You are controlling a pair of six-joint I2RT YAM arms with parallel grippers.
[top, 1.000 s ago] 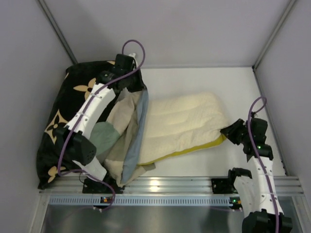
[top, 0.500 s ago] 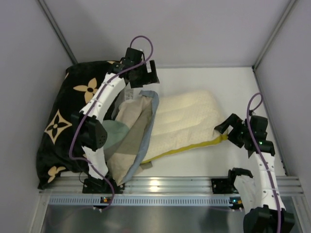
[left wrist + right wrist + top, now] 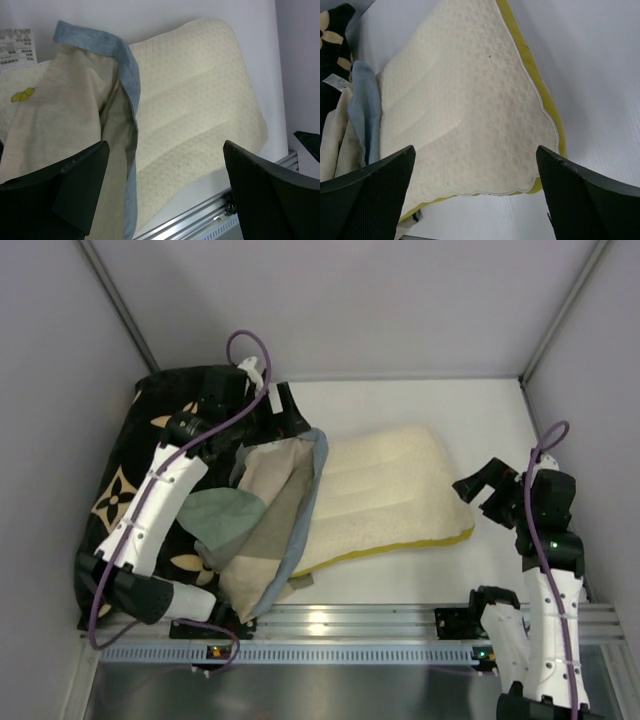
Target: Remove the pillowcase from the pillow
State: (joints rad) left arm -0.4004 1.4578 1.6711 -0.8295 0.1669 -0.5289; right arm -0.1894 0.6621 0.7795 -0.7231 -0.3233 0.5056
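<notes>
The patchwork pillowcase (image 3: 250,530) lies bunched at the left, and its blue-grey inner edge (image 3: 127,75) is folded back over the pillow's left end. The cream pillow (image 3: 390,485) with its yellow band (image 3: 540,85) stretches to the right, and most of it is bare. My left gripper (image 3: 280,412) hangs open above the pillowcase's far edge, holding nothing. In the left wrist view the left gripper (image 3: 165,165) spans the blue edge and the pillow (image 3: 200,105). My right gripper (image 3: 487,485) stands open just off the pillow's right corner, apart from it. The right wrist view shows the right gripper (image 3: 476,160) over that corner of the pillow (image 3: 470,100).
A black cushion (image 3: 115,495) with tan flower motifs lies under and left of the pillowcase, against the left wall. An aluminium rail (image 3: 380,620) runs along the near edge. Grey walls close in the white table (image 3: 420,405) on three sides.
Both grippers have opened. The left let go of the pillowcase and its arm swung left over the black cushion. The right released the pillow's corner and drew back to the right.
</notes>
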